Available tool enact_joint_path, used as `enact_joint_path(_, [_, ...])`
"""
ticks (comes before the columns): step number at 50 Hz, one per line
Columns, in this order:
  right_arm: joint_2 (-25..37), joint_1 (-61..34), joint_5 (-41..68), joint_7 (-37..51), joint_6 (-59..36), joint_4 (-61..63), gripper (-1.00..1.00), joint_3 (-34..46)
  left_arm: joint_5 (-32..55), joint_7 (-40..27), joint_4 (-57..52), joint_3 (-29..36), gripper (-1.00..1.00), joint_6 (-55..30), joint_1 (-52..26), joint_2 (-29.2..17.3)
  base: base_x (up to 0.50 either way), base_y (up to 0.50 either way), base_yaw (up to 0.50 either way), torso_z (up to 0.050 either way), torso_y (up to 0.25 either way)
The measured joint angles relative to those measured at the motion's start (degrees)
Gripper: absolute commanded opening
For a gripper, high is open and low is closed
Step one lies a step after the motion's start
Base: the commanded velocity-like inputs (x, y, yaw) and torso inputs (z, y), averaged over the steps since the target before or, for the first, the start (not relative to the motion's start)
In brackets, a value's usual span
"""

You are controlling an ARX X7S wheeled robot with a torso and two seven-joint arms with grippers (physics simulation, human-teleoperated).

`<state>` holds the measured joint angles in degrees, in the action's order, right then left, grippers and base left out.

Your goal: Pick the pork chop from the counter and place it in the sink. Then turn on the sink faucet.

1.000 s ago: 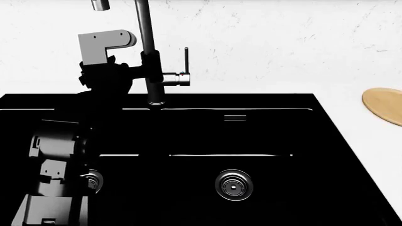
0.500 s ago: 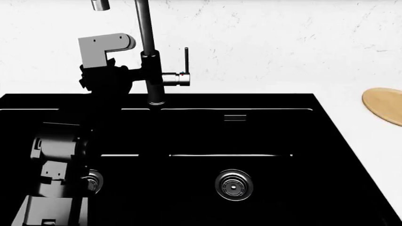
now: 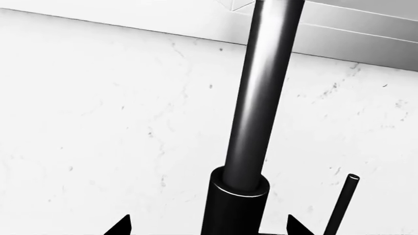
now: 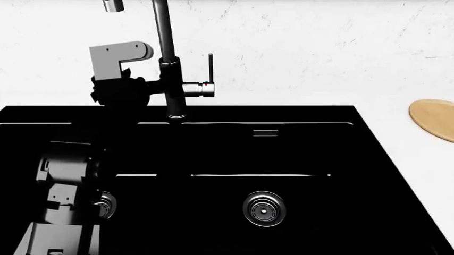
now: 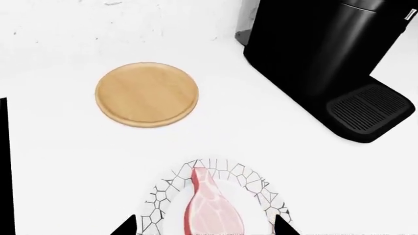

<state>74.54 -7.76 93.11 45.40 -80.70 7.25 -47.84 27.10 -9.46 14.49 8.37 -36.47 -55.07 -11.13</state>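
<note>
Risk: my left claw (image 3: 207, 226) hangs at the sink faucet (image 3: 256, 122) while the pork chop (image 5: 212, 210) lies unmoved on a patterned plate (image 5: 258, 188); my guess is water could run into a sink (image 4: 298, 154) with no meat in it, the steps done out of order.
Risk, second: the faucet's thick base sits between my left tips, so a sideways push could knock the spout instead of the thin lever (image 3: 341, 205) just beside it.
Left claw: spread wide, tips either side of the faucet base, gripping nothing that I can see.
Right claw (image 5: 202, 226): spread, empty, hovering directly above the chop, tips flanking it.
Beyond right claw: a round wooden disc (image 5: 147, 93) farther out on the white counter (image 5: 58, 161); a black coffee machine (image 5: 326, 54) off to one side.
</note>
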Motion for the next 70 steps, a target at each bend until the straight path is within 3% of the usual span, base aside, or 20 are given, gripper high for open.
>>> enact_joint_path(70, [-2.3,-0.48,-12.2,-10.57,15.09,-11.75,1.0,16.63,0.51,-0.78,0.85,1.87,1.0,1.57,0.28,-0.91,0.0,0.0,0.0,0.0,0.0])
